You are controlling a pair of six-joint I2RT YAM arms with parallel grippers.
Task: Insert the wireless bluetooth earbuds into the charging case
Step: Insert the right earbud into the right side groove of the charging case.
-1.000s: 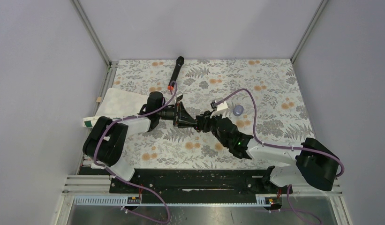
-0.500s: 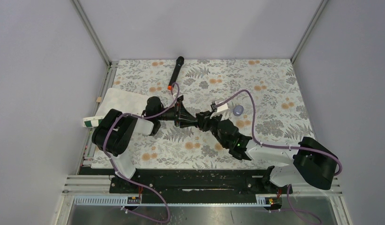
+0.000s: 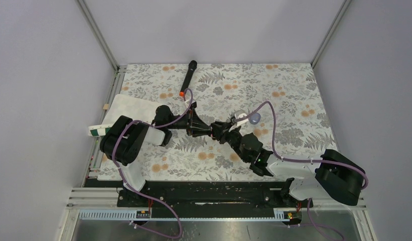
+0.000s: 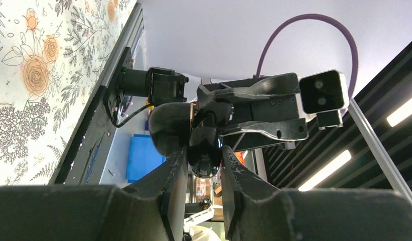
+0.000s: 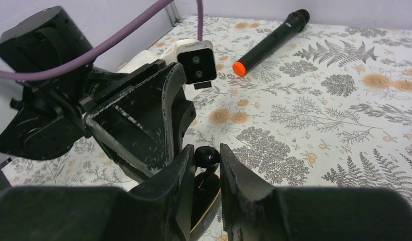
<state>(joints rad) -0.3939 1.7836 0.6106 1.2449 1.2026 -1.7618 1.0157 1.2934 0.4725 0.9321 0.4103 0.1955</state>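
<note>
Your left gripper (image 4: 203, 150) is clenched almost fully on a glossy black earbud (image 4: 203, 160), pinched at the very tips of its two fingers. Nose to nose with it, your right gripper (image 5: 206, 147) grasps the charging case (image 5: 206, 198). Its jaws are partly closed around the dark body, and a pale gold edge shows low between the fingers.

In the right wrist view the earbud appears as a small shiny bead right at the top of the case, between the right fingertips. Whether it touches the case or is seated in it cannot be told. In the left wrist view the right gripper lies crosswise just beyond the earbud, its white wrist camera off to the side.

From above, the two arms reach in from the near edge and meet over the middle of the table (image 3: 294, 90), a little left of centre. The table is covered in a flower-and-fern print. The tips are too close together in this view for the earbud or case to be picked out. A purple cable loops off each wrist.

A black microphone (image 3: 187, 79) with an orange ring lies slantwise toward the far edge, well apart from the grippers. A white pad (image 3: 133, 111) lies at the table's left edge beside the left arm. A small grey-blue object (image 3: 254, 119) rests on the cloth just beyond the right wrist, near its cable loop.
</note>
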